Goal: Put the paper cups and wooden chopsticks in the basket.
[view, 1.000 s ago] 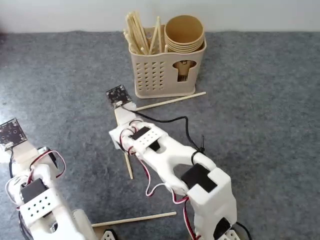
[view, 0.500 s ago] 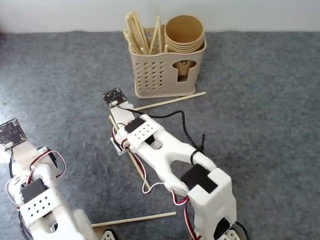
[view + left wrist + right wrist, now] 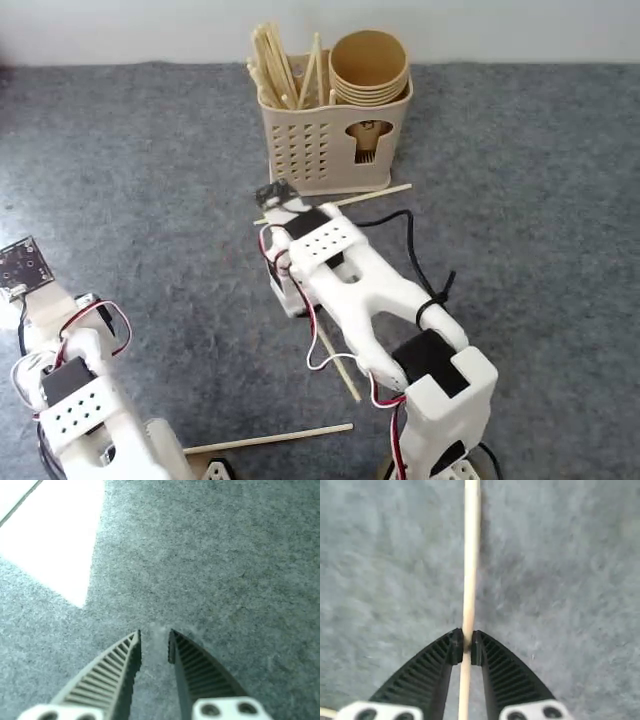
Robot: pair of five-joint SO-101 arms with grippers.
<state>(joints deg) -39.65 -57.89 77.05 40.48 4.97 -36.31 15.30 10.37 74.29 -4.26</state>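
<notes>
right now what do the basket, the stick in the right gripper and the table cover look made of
Basket: beige moulded plastic, going by the smooth matte walls and even rows of holes. Chopstick in the right gripper: pale bare wood, apparently unvarnished, no shine. Table cover: grey felt or short-pile carpet, judging by its fuzzy, mottled surface.

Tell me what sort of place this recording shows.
Probably a robot test bench rather than a kitchen: a grey felt mat serves as the work surface, two white arms with exposed wiring stand on it, and a basket holds paper cups and chopsticks.
</notes>
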